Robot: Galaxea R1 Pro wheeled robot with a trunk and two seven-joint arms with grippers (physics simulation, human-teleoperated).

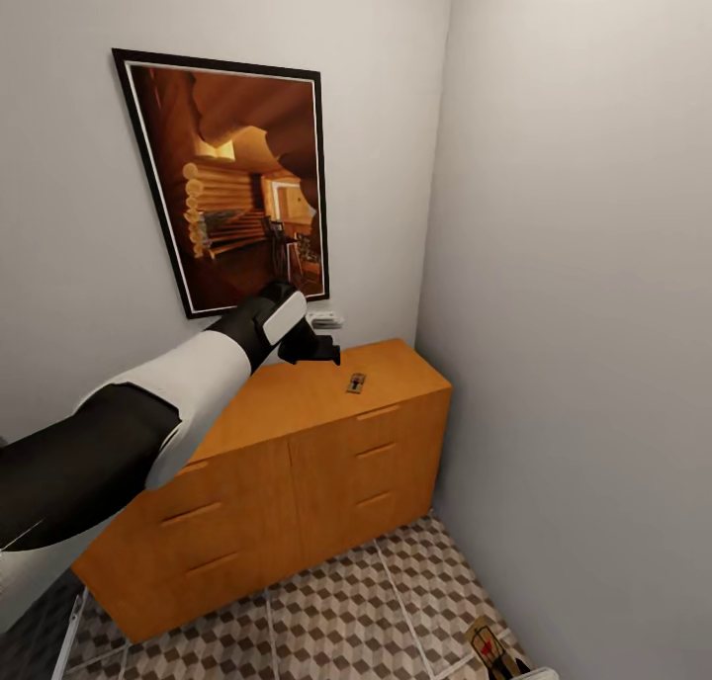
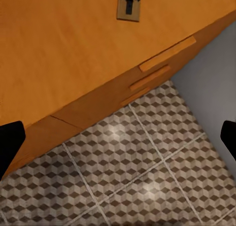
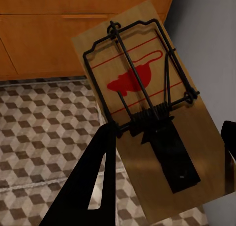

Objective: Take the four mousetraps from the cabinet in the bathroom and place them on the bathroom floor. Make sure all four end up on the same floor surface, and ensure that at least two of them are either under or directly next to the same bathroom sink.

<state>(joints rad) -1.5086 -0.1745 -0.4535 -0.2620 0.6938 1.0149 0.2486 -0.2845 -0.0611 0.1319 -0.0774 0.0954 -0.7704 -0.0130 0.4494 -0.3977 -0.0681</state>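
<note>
One mousetrap (image 1: 356, 382), a small tan board with black wire, lies on top of the orange-brown cabinet (image 1: 297, 463) near its right end. My left gripper (image 1: 318, 352) hovers above the cabinet top, just left of that trap. In the left wrist view this gripper (image 2: 118, 140) is open, its dark fingertips (image 2: 10, 142) far apart, and the mousetrap (image 2: 130, 3) lies ahead on the wood. My right gripper (image 3: 162, 157) is shut on a second mousetrap (image 3: 147, 117), held over the bathroom floor (image 3: 44, 127). That mousetrap (image 1: 491, 648) also appears low at the right of the head view.
The cabinet stands in a corner, with a grey wall (image 1: 593, 314) close on its right. A framed picture (image 1: 242, 181) hangs above it. Patterned floor tiles (image 1: 356, 611) lie in front.
</note>
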